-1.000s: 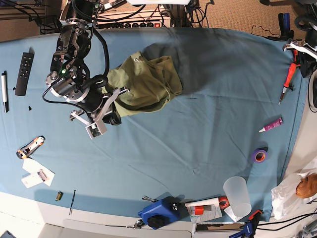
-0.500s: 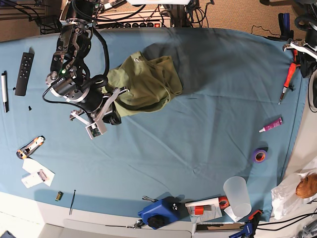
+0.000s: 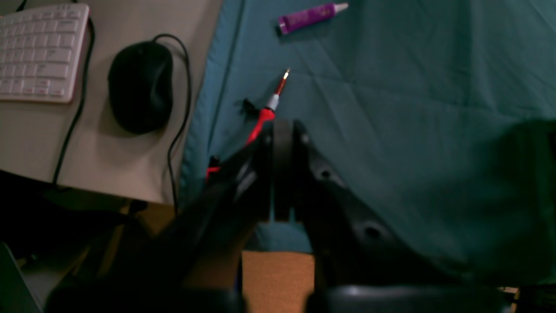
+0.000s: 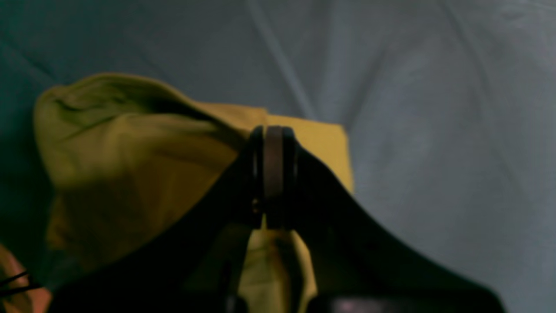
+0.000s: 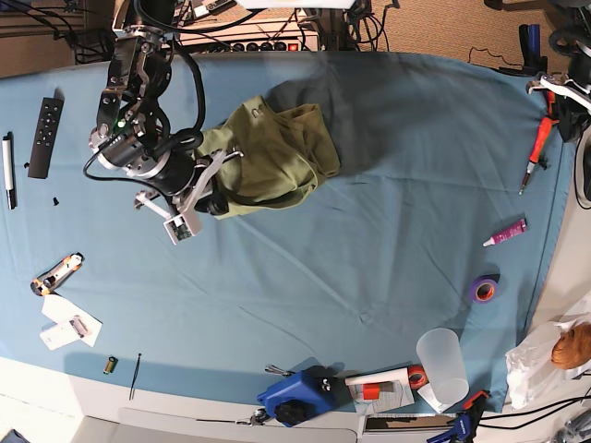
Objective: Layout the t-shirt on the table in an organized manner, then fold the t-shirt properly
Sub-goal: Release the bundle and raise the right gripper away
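Note:
The olive-green t-shirt (image 5: 272, 152) lies crumpled in a heap on the teal table (image 5: 388, 231), left of centre toward the far edge. My right gripper (image 5: 217, 198) is shut, with its tips over the heap's near-left edge. In the right wrist view the shut fingertips (image 4: 273, 130) stand in front of the t-shirt (image 4: 130, 152), and no fabric shows pinched between them. My left gripper (image 3: 282, 126) is shut and empty, hovering over the table's (image 3: 391, 87) right edge, far from the shirt.
A red screwdriver (image 5: 537, 152), purple tube (image 5: 505, 233), tape roll (image 5: 483, 289) and clear cup (image 5: 441, 366) lie along the right side. A remote (image 5: 45, 137), pen (image 5: 8, 171) and utility knife (image 5: 55, 274) lie at the left. A blue tool (image 5: 295, 395) sits at the front edge.
My right arm has shifted toward the far edge and a little right, keeping its shut gripper well above the shirt's near-left edge. The shirt's shape looks unchanged.

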Motion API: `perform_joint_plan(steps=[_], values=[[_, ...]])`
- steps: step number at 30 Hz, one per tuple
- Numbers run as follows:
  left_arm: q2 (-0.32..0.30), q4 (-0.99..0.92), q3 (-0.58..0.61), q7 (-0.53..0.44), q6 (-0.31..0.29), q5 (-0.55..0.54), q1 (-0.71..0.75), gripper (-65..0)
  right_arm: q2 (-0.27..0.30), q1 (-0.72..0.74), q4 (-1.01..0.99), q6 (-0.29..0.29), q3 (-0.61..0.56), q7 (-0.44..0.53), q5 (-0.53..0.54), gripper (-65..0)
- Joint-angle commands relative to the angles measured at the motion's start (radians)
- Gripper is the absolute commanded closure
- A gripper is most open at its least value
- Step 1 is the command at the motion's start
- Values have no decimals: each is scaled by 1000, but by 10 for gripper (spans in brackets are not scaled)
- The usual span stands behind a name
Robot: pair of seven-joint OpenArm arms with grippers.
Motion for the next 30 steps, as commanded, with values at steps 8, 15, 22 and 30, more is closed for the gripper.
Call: perform_joint_plan(steps=[8, 15, 22, 30], values=[[-35, 16, -7, 34, -5, -72, 20, 0, 3, -103, 183, 3, 2, 14, 26, 0], [-40, 16, -7, 68, -79, -198, 31, 0, 3, -244, 323, 2, 2, -10, 27, 0], [-82, 16, -7, 74, -83, -208, 34, 0, 3, -339, 364, 2, 2, -38, 27, 0], [-210, 16, -4, 44, -83, -209, 34, 0, 3, -391, 364, 0, 11, -69, -34, 0]])
